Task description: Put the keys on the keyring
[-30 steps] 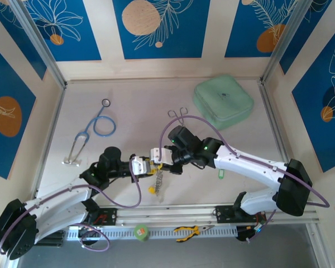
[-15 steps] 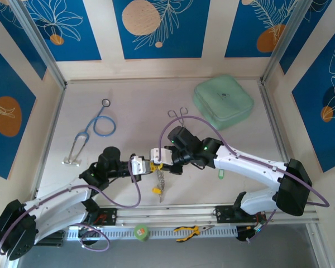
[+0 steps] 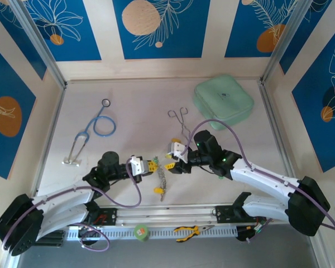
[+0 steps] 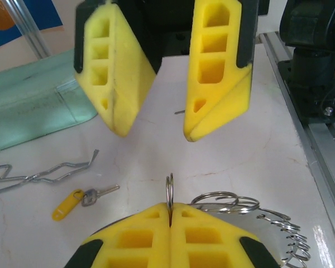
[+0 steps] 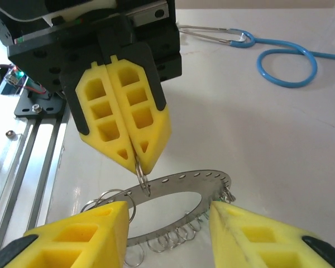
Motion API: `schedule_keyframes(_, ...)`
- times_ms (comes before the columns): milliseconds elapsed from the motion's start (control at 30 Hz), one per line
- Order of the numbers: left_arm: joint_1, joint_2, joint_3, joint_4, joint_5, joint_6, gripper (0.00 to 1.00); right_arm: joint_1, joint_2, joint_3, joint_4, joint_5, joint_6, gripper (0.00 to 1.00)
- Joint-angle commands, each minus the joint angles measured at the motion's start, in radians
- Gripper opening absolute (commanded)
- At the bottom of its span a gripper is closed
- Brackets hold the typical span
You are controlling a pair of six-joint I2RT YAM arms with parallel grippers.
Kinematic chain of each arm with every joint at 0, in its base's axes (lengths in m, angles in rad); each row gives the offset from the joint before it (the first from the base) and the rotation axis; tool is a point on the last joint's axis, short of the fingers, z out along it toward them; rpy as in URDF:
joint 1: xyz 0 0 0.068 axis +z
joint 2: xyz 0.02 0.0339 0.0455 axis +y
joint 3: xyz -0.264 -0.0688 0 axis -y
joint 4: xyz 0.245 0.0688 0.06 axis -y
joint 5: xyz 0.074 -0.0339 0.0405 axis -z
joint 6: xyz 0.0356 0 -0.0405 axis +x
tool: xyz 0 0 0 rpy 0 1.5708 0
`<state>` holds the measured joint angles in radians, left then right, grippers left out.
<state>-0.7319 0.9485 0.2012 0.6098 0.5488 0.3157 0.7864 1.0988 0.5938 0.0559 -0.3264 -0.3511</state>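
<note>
So the left fingers point(image 5: 125, 120) are clamped shut on a little wire loop point(image 5: 143, 180) fringing the big silvery metal keyring point(image 5: 178, 180). The right fingers point(image 4: 218, 78) gape open just beside that keyring. A yellow-headed small key point(image 4: 72, 202) lies on the white bench point(image 4: 223, 162) near it.

Light: bright, even and diffuse, falling from overhead. Worktop point(image 3: 139, 106) pale, close to washed out in the top view. Shadows: soft, faint, short. Glare: a blown white patch at 9 o'clock in the right wrist view, and small glints on the keyring point(image 5: 181, 181). Focus: right claw point(image 5: 168, 223) at 6 o'clock is soft-edged; top view sharp. Distortion: mild bowing at the wrist-view edges.
</note>
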Motion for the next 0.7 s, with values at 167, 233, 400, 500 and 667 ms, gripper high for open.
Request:
schedule_keyframes(167,-0.009,0.035,-0.02,0.226,0.039,-0.092,0.0,-0.003,0.014,-0.106,0.284,-0.106,0.067,0.38)
schedule_keyframes(233,-0.009,0.042,-0.02,0.234,0.047,-0.092,0.0,0.0,0.025,-0.103,0.286,-0.104,0.067,0.37)
schedule_keyframes(400,-0.009,0.061,-0.019,0.257,0.066,-0.098,0.0,0.001,0.038,-0.099,0.285,-0.102,0.064,0.33)
schedule_keyframes(500,-0.009,0.066,-0.017,0.263,0.074,-0.099,0.0,0.005,0.047,-0.094,0.279,-0.1,0.058,0.29)
schedule_keyframes(667,-0.009,0.067,-0.016,0.269,0.082,-0.098,0.0,0.012,0.068,-0.077,0.273,-0.105,0.05,0.2)
